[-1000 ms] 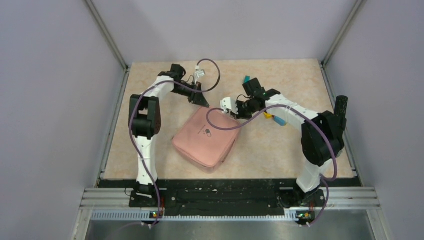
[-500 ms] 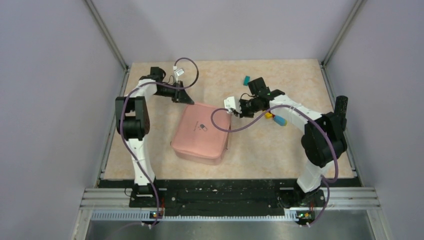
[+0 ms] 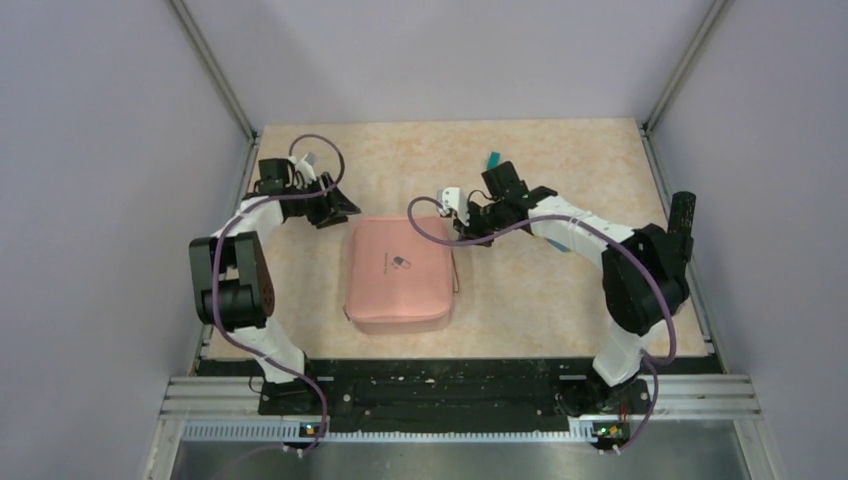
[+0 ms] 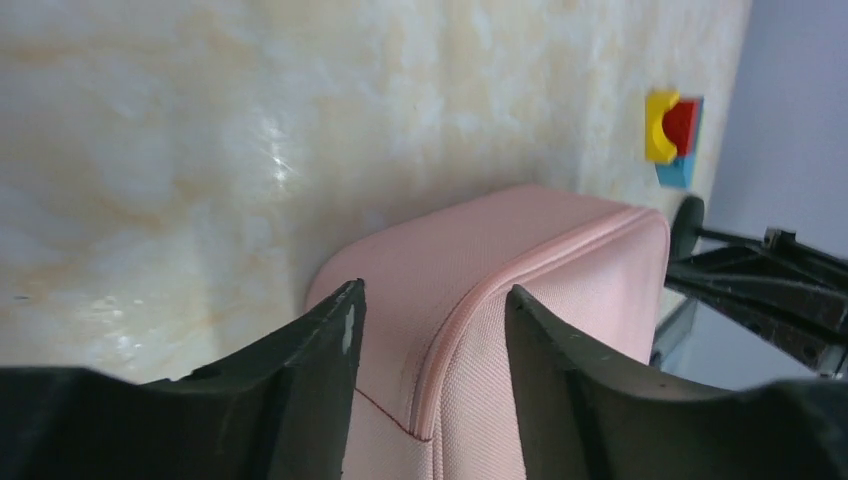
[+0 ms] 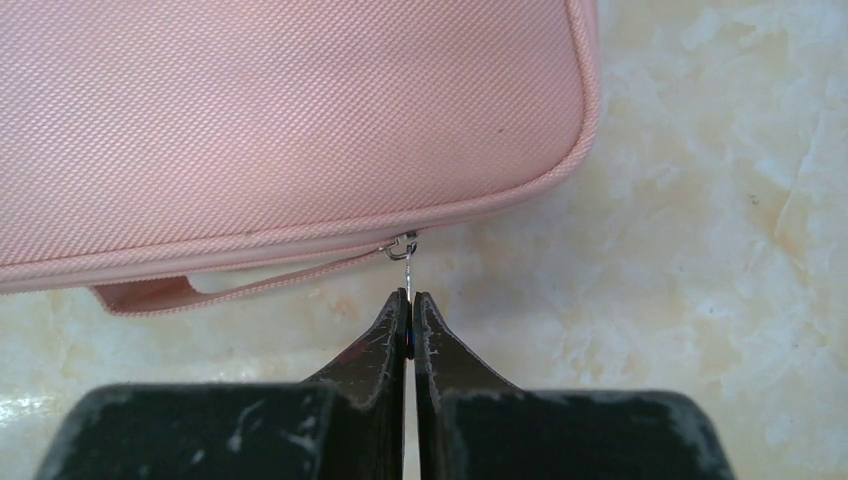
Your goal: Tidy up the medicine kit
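- The medicine kit (image 3: 398,272) lies flat on the worktop (image 3: 560,300), lid up. Its small dark logo (image 3: 399,262) faces the overhead camera.
- My left jaws are open. They sit at the kit's far left corner, with one finger (image 4: 300,400) on each side of the pink zip seam (image 4: 470,320). I cannot tell whether either finger touches the fabric.
- My right jaws are closed on the thin metal zip pull (image 5: 408,285) at the kit's far right corner. The tips press together with the pull pinched between them.
- The zip slider (image 5: 402,245) sits on the kit's side seam, just past my right fingertips and joined to the pull.
- A pink strap (image 5: 140,296) loops out from the kit's edge beside the slider.
- A teal block (image 3: 492,160) lies on the worktop beyond the kit's far right corner, well apart from the kit.
- In the left wrist view, a cluster of yellow, red and blue blocks (image 4: 672,125) lies past the far side of the kit, apart from it.
- A purple cable (image 3: 425,235) from my right arm hangs over the kit's far right corner.
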`<state>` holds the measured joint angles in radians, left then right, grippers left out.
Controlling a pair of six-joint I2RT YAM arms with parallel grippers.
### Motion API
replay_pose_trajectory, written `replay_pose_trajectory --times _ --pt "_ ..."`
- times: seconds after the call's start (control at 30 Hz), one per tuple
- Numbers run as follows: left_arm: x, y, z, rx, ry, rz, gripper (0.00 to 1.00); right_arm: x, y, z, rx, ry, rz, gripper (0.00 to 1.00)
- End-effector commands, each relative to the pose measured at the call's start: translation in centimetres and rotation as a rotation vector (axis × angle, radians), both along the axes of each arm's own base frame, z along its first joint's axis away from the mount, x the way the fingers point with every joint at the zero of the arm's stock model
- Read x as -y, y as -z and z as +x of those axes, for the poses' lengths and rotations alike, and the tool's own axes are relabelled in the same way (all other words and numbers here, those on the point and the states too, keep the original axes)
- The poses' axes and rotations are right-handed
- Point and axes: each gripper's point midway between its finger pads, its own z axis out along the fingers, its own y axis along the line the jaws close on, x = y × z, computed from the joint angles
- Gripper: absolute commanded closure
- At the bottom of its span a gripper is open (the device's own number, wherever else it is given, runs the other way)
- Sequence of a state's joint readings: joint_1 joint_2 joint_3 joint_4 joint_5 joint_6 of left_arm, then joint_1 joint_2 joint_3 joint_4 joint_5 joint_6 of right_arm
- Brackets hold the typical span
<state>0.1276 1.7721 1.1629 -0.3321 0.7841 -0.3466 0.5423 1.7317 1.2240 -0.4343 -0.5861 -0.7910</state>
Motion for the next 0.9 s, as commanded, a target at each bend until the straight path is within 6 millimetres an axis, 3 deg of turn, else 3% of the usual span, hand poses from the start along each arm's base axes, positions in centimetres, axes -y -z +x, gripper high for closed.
replay_pose_trajectory --times 0.0,0.07,0.17,0.37,0.47,0.63,0.87 --pt "-3.0 -5.7 4.2 0.301 -0.079 0.172 0.37 -1.2 -2.5 3.7 0.111 0.003 0.018 1.0" --pt "-2.2 -7.4 5.9 0.386 -0.029 0.156 0.31 -1.7 -2.8 4.7 0.157 -0.025 0.014 1.0" --pt "2.2 -8.2 7.4 0.47 0.202 0.092 0.31 -2.4 -3.0 6.1 0.188 -0.045 0.015 1.0" --pt "10.9 -6.0 7.0 0.499 0.501 0.0 0.34 -3.6 -4.2 7.7 0.232 -0.062 0.042 1.0" --pt "14.0 -4.4 5.7 0.477 0.593 -0.057 0.36 -4.0 -4.4 8.1 0.239 -0.062 0.044 1.0" --pt "16.5 -1.9 3.4 0.436 0.703 -0.089 0.4 -3.9 -4.5 7.9 0.245 -0.064 0.04 1.0" --pt "16.0 0.2 0.6 0.37 0.801 -0.076 0.45 -3.8 -4.1 7.7 0.24 -0.064 0.037 1.0"
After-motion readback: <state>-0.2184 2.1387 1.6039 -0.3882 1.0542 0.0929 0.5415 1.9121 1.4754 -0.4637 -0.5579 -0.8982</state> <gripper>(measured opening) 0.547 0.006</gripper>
